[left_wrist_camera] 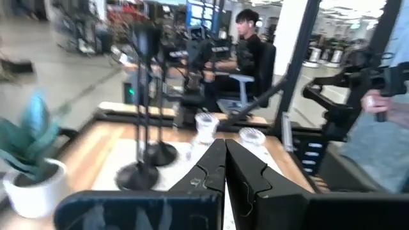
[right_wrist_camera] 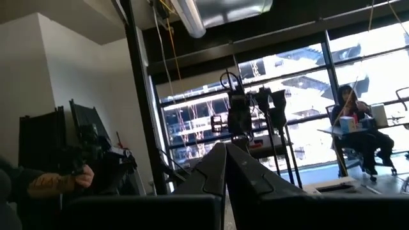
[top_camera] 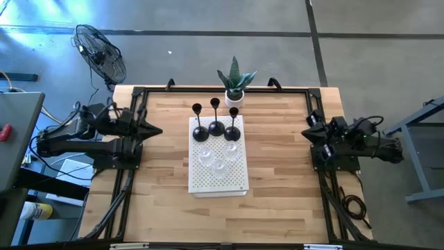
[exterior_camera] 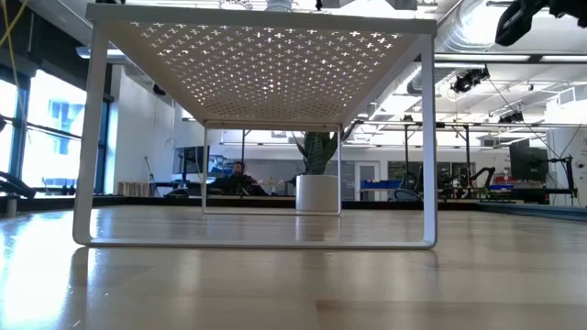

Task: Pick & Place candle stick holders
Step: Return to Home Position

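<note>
1. The left gripper (left_wrist_camera: 224,145) is closed on nothing: in its wrist view the two dark fingers meet along one seam.
2. The right gripper (right_wrist_camera: 225,148) is likewise pressed shut and empty. Its wrist view looks off into the room, at tall windows and stands.
3. In the high view both arms are held raised at the side edges of the table (top_camera: 277,201), the left one at middle left of the frame and the right one at middle right. Each is well apart from the white perforated shelf (top_camera: 208,182) in the centre.
4. The three black holders (top_camera: 216,127) stand upright in a row on the shelf's upper end, with the three clear glass holders (top_camera: 219,167) clustered just below them in the frame. The plant (top_camera: 236,78) stands above the shelf, at the table's top edge.
5. The low view shows mainly the shelf's underside and legs, with the plant's white pot behind — the holders on top are mostly hidden there. The left wrist view shows black stems, two glass holders and a seated person (left_wrist_camera: 249,51) beyond the table
</note>
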You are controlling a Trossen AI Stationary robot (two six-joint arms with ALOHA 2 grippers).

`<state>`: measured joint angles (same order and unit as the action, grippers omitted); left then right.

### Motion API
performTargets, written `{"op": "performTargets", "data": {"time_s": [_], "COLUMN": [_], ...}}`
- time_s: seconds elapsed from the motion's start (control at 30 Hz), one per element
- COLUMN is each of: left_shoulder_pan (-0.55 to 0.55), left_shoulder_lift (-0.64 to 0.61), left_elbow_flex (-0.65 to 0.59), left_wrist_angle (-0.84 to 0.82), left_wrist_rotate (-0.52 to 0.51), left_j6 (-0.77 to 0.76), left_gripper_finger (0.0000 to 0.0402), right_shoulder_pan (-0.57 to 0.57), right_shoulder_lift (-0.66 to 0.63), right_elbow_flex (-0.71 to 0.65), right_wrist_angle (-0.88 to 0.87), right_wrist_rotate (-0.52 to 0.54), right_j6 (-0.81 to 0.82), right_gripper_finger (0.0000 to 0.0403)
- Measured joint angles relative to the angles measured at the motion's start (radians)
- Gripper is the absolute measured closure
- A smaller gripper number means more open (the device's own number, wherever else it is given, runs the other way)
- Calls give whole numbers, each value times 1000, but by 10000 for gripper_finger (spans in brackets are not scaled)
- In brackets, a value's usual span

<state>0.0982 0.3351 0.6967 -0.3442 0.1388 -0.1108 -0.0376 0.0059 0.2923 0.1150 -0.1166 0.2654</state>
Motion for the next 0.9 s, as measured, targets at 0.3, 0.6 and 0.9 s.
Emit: {"op": "performTargets", "data": {"time_s": [0.3, 0.6, 0.9], "left_shoulder_pan": [0, 0, 0], "left_shoulder_lift": [0, 0, 1], "left_elbow_flex": [-151, -238, -362], "left_wrist_angle": [217, 289, 472], "left_wrist_rotate": [58, 80, 93], "left_j6": [-104, -193, -271], "left_gripper_finger": [401, 401, 401], "right_shoulder_pan": [0, 0, 0], "right_shoulder_lift": [0, 0, 0], "right_elbow_flex": [-172, -282, -282], "right_wrist_angle": [270, 404, 385], "right_wrist_rotate": [-21, -3, 4], "right_j6": [66, 139, 138], "right_gripper_finger": [402, 402, 403]}}
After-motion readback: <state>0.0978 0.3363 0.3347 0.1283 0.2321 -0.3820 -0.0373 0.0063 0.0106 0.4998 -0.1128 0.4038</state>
